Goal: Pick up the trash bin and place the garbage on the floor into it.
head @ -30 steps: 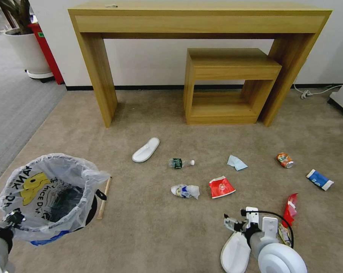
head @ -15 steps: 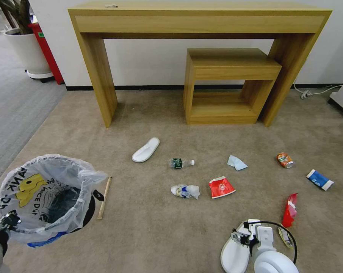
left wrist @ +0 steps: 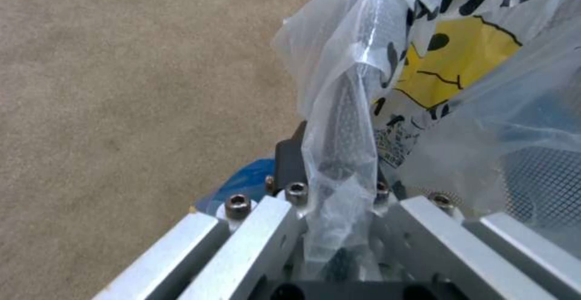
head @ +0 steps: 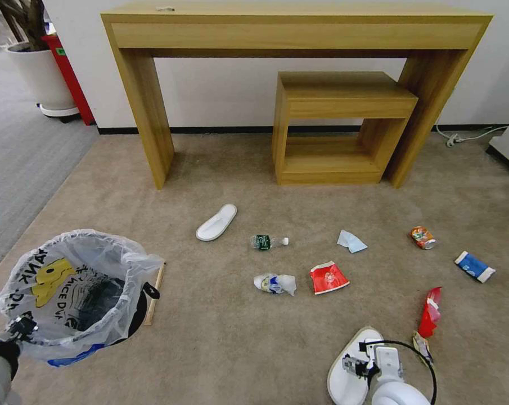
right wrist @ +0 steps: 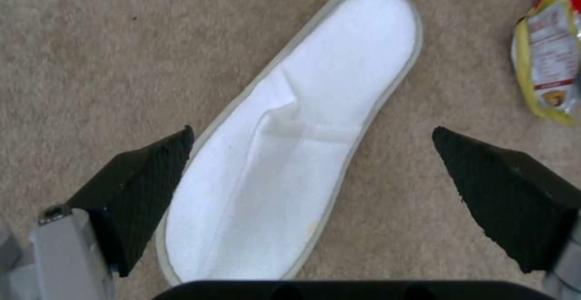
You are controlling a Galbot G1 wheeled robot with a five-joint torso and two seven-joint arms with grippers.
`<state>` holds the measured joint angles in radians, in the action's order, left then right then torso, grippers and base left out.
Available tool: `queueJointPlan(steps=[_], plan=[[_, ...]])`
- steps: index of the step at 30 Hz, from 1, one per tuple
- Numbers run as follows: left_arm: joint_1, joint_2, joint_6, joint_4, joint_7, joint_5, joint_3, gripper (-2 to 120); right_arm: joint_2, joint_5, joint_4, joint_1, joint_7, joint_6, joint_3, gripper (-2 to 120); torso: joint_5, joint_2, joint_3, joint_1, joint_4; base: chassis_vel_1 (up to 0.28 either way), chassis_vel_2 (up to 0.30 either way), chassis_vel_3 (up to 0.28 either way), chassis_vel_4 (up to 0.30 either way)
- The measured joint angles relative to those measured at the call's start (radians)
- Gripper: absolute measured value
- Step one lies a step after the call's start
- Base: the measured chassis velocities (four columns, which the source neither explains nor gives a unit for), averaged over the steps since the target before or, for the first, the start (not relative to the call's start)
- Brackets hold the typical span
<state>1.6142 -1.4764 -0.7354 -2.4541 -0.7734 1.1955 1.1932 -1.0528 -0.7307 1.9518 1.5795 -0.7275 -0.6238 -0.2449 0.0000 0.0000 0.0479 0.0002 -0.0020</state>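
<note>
Already the trash bin [head: 77,298] is in the robot's grip: the left gripper [left wrist: 339,200] is closed on its rim through the crinkly printed plastic bag [left wrist: 424,77], and the bin sits at the robot's left side over the tan carpet [head: 220,337]. Whether it is lifted or resting on the carpet, I cannot tell. So the first part of the task looks done, I judge.

The second part is hardly begun. Inside the bin I cannot make out any litter clearly. On the floor much garbage is left. A wooden stick [head: 154,292] lies just beside the bin. Further out are a white slipper [head: 216,221], a small plastic bottle [head: 268,242], a crumpled blue-white wrapper [head: 275,283], a red wrapper [head: 328,278], a pale-blue tissue [head: 351,241], an orange can [head: 423,237], a blue-white pack [head: 474,266] and a long red wrapper [head: 430,311].

The right gripper [right wrist: 312,186] hangs low over the second white slipper [right wrist: 302,141] with its fingers wide apart, one on each side of the slipper and not touching it. A yellow-edged snack packet [right wrist: 548,68] lies near. This slipper seems to be the first item to collect.

Behind all stand a wooden console table [head: 293,34] and a lower wooden stool [head: 338,112].
</note>
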Motion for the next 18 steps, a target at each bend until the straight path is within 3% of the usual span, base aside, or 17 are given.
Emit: queueJointPlan(steps=[10, 18], plan=[[-0.004, -0.002, 0.0, 0.005, 0.0, -0.005, -0.005, 0, -0.022, 0.019, -0.046, -0.005, 0.02, 0.017, 0.033, 99, 0.0, 0.0, 0.0, 0.0, 0.0, 0.0, 0.0, 0.0, 0.0], [-0.005, -0.002, 0.0, 0.006, 0.0, -0.016, -0.015, 0, -0.038, 0.026, -0.087, -0.029, 0.026, 0.028, 0.053, 78, 0.0, 0.0, 0.0, 0.0, 0.0001, 0.0, 0.0, 0.0, 0.0]])
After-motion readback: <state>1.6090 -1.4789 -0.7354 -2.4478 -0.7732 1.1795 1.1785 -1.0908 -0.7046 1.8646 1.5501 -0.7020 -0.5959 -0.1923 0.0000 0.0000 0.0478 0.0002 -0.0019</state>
